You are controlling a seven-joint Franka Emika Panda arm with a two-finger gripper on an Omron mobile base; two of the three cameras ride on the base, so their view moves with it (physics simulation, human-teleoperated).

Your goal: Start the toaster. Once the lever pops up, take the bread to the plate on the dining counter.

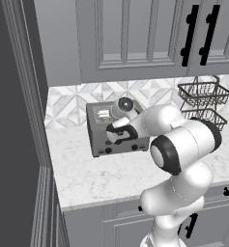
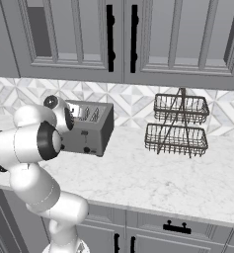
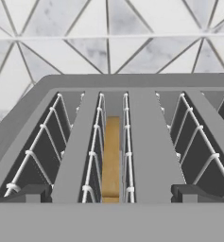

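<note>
The grey toaster stands on the wall counter against the patterned backsplash. In the hand view I look down along its top from the front. The bread, a golden-tan slice, sits on edge low in the second slot from the left. My gripper hovers at the toaster's front top edge. It is open, its fingertips wide apart with nothing between them. The arm covers part of the toaster's front. The plate and the dining counter are out of view.
A two-tier black wire basket stands on the marble wall counter to the right of the toaster. Grey upper cabinets hang close above. A tall dark panel bounds the counter's left end.
</note>
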